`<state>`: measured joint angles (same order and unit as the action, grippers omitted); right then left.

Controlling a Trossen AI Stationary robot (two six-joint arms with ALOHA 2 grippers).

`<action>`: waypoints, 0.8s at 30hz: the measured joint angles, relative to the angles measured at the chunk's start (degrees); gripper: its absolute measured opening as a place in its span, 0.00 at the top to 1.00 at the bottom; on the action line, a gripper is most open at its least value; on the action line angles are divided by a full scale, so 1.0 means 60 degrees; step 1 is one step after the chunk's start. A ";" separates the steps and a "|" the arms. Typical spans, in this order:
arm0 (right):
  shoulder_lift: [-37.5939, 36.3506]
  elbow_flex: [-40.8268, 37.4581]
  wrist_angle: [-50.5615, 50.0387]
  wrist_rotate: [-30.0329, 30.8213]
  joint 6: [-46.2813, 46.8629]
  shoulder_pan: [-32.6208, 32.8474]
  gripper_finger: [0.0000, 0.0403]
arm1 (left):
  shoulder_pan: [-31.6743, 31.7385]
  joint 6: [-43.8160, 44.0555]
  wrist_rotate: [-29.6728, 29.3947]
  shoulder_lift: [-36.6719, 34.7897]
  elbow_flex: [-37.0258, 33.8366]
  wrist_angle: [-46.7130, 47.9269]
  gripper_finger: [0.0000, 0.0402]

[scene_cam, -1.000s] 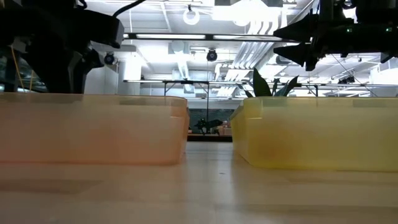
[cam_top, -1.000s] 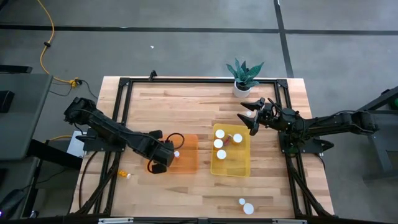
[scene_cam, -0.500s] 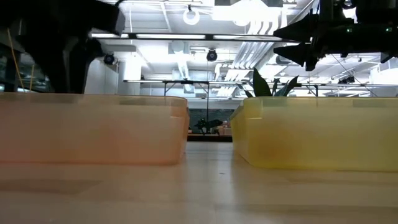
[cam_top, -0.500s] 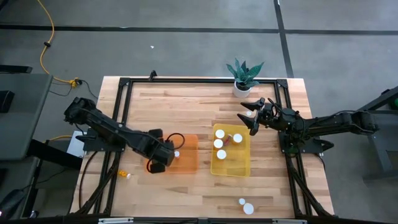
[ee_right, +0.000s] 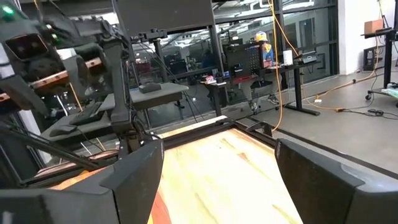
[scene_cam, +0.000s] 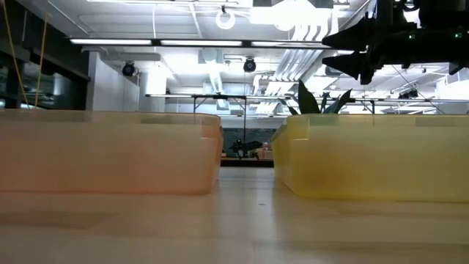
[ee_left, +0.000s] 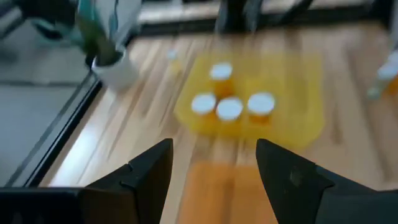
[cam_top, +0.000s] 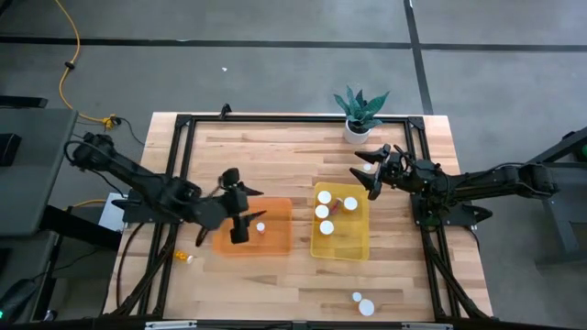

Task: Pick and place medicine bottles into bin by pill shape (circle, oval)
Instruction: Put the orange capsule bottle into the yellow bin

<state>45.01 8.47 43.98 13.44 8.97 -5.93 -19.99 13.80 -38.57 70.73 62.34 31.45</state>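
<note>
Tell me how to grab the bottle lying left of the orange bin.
The bottle seems to lie on its side: come straight down, closing the left gripper across its amber body, clear of the white cap; a sideways push would likely roll it.

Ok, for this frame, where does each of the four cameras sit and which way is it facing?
High: overhead, straight down on the table; both arms show.
Low: table height, level past the orange bin and yellow bin; one hand shows at top.
Left wrist: over the orange bin, facing the yellow bin; left hand open.
Right wrist: faces the room; right hand open.
High and left wrist share four white-capped medicine bottles.
</note>
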 joint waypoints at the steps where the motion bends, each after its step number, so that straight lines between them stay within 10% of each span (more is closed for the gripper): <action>1: -0.0002 0.0000 -0.0001 -0.0002 0.0000 -0.0004 0.25 | 0.0000 -0.0298 0.0022 -0.0275 -0.0527 -0.0920 0.45; 11: 0.0162 -0.0001 0.0194 -0.0024 -0.0016 -0.0002 0.25 | 0.0483 -0.1904 0.1449 -0.1260 -0.5604 -1.0552 0.45; 24: 0.0193 0.0000 0.0373 0.0017 0.0252 -0.0004 0.25 | 0.0794 -0.1835 0.1676 -0.1434 -0.5981 -1.1230 0.45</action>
<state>46.17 8.47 46.22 13.54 10.48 -5.96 -15.22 2.79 -28.51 62.13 26.46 -35.93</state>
